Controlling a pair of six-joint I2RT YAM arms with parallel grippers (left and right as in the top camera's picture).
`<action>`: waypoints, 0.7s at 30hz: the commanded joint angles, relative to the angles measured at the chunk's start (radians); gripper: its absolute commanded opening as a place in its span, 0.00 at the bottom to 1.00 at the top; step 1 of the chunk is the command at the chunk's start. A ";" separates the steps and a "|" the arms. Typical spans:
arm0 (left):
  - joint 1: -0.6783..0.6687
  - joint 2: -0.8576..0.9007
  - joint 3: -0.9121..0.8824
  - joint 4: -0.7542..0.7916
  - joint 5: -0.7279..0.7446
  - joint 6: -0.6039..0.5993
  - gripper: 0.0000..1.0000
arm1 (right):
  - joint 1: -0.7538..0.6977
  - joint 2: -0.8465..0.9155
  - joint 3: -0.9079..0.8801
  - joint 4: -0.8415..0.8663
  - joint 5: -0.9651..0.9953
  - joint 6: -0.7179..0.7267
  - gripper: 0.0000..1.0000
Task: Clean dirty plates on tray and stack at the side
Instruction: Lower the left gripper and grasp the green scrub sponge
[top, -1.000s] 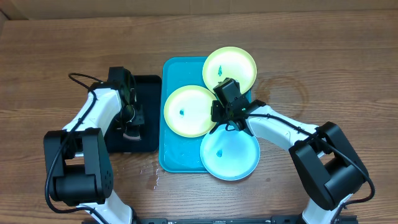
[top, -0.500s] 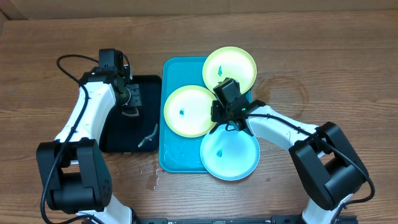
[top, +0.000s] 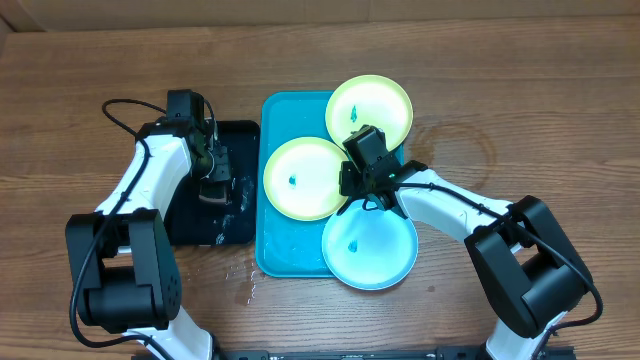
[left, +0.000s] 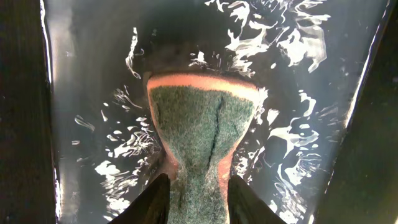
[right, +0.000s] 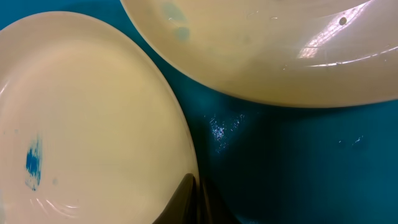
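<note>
The turquoise tray (top: 290, 245) holds three plates: a lime-green one (top: 368, 108) at the back, a second lime-green one (top: 305, 178) in the middle, and a light blue one (top: 369, 247) at the front, each with a small teal smudge. My right gripper (top: 347, 182) (right: 198, 182) is shut on the right rim of the middle green plate (right: 93, 124). My left gripper (top: 213, 185) (left: 199, 183) is over the black tray, pinching a green and orange sponge (left: 202, 124) in the water there.
The black tray (top: 190, 225) (left: 25, 124) to the left of the turquoise tray holds rippling water. Water drops (top: 245, 285) lie on the wooden table in front of it. The back plate and the blue plate overhang the tray's right rim.
My left arm swung toward the back of the black tray and came back to its middle with the sponge; the water is stirred. The right arm and the plates have not moved.
</note>
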 joint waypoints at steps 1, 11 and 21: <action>0.007 0.006 -0.006 -0.003 0.011 0.015 0.32 | 0.000 -0.003 0.010 -0.012 0.025 -0.006 0.04; 0.007 0.006 -0.033 0.002 0.011 0.015 0.30 | 0.000 -0.003 0.010 -0.012 0.025 -0.006 0.04; 0.007 0.006 -0.092 0.116 0.014 0.015 0.25 | 0.000 -0.003 0.010 -0.012 0.025 -0.006 0.04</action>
